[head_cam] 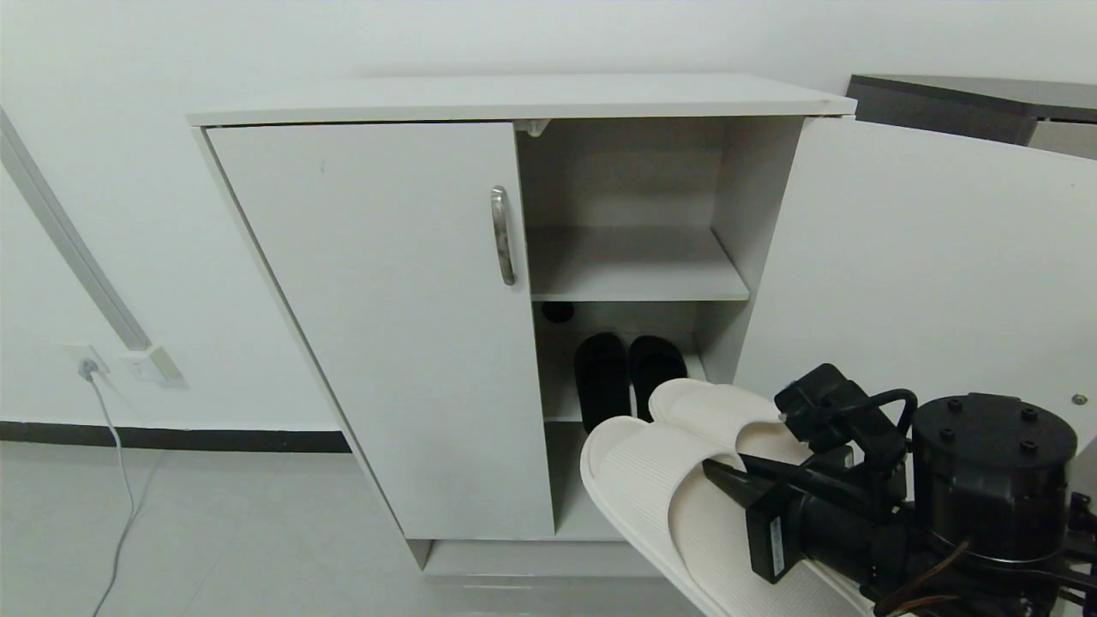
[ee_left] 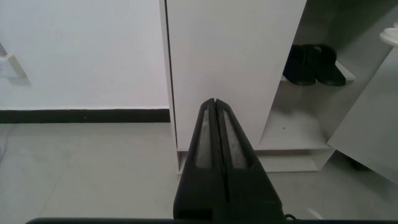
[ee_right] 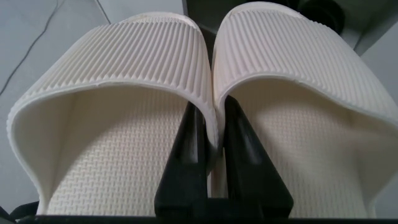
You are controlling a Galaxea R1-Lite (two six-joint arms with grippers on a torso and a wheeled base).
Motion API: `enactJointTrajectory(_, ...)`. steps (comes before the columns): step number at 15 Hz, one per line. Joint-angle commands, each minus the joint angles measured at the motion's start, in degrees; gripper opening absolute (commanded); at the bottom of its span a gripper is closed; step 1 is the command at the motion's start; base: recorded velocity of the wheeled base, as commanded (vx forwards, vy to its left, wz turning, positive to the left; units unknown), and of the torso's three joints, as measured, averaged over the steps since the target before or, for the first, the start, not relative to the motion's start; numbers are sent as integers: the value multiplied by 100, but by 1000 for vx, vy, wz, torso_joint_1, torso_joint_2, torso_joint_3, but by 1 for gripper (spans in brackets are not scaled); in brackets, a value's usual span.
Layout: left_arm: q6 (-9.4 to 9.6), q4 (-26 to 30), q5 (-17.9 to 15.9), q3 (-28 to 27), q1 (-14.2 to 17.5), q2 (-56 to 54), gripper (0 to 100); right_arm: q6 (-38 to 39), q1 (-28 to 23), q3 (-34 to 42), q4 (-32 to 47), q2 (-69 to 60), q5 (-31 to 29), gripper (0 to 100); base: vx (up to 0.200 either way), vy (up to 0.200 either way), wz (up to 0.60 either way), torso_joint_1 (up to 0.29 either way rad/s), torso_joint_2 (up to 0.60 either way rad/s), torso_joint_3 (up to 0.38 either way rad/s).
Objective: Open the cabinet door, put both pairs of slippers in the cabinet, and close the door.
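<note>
Head view, itemised.
- Cabinet [head_cam: 514, 94]: white, two doors, standing on a pale tiled floor [head_cam: 214, 514] against a white wall.
- Left door [head_cam: 386, 326]: shut, with a metal handle [head_cam: 503, 236] at its inner edge.
- Right door [head_cam: 926, 274]: swung wide open.
- Upper shelf [head_cam: 634, 266]: bare.
- Black slippers [head_cam: 626, 373]: pair, side by side on the shelf below the upper shelf, above the cabinet bottom.
- White slippers [head_cam: 677, 463]: ribbed pair, side by side, outside the cabinet, in front of the open right half, toes toward the opening.
- Right gripper [head_cam: 713, 473]: pinching the white slippers, one finger inside each, adjoining inner walls clamped between.
- Wall socket [head_cam: 86, 364]: low on the wall, left of the cabinet, cable plugged in.

Left wrist view: left gripper [ee_left: 215, 106], fingers pressed together, holding nothing, well short of the left door.
</note>
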Motion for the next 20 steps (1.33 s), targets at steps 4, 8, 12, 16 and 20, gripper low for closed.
enactJointTrajectory(4, -4, -1, 0, 0, 0, 4, 0, -174, 20, -23, -278, 265, -69, 0, 0, 0, 0, 0, 0, 0)
enactJointTrajectory(8, -4, -1, 0, 0, 0, 4, 0, 582, 460, -963, -462, 1373, -1554, 0, 0, 0, 0, 0, 0, 0)
enactJointTrajectory(12, -4, -1, 0, 0, 0, 4, 0, 1109, 539, -1974, 865, 1944, -2372, 0, 0, 0, 0, 0, 0, 0)
enactJointTrajectory(16, -4, -1, 0, 0, 0, 4, 0, 1804, 592, -3495, 2456, 2243, -3514, 0, 0, 0, 0, 0, 0, 0)
enactJointTrajectory(20, -4, -1, 0, 0, 0, 4, 0, 1434, 671, -3925, 2570, 2023, -3646, 0, 0, 0, 0, 0, 0, 0)
